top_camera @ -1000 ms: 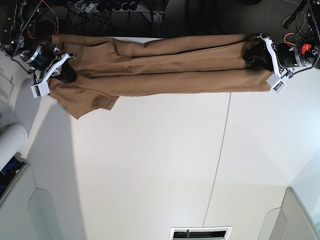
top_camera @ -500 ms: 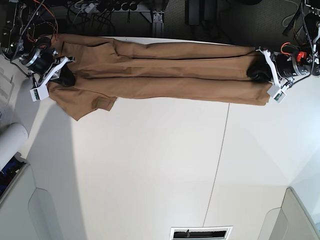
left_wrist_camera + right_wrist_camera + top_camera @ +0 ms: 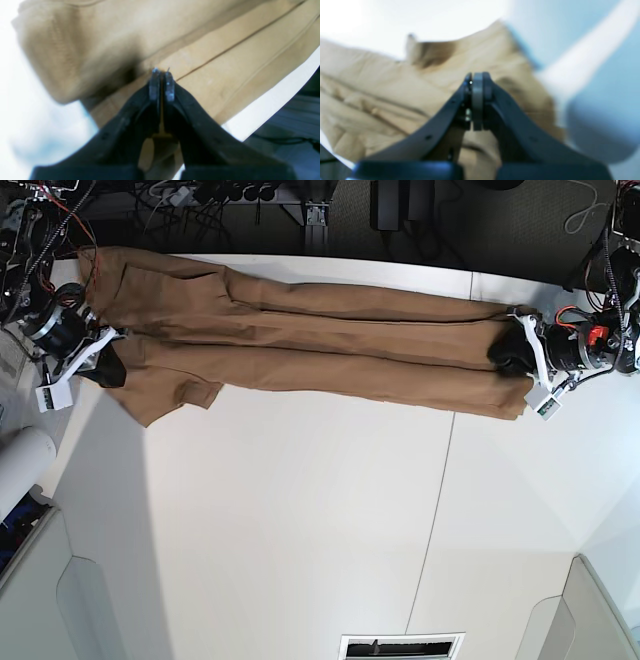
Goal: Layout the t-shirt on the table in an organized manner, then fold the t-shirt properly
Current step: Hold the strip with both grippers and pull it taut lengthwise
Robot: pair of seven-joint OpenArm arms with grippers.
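In the base view the t-shirt (image 3: pixel 300 330) lies stretched into a long narrow band along the far edge of the white table (image 3: pixel 300 520), its long axis running from about 9 o'clock to 3 o'clock and dipping slightly toward the 3 o'clock end. The sleeve end sits at 9 o'clock, with one short sleeve (image 3: pixel 165 395) splayed out toward the near side; the hem end is at 3 o'clock. Lengthwise folds hide the neckline and much of the front, and a thin strip of white table separates most of the far edge of the cloth from the dark background. The left pincer (image 3: pixel 512 352) is pressed together on the hem end, with a thin sliver of tan cloth visible between its tips in the left wrist view. The right pincer (image 3: pixel 103 370) is pressed together at the sleeve end; its wrist view is too blurred to tell whether cloth lies between the tips.
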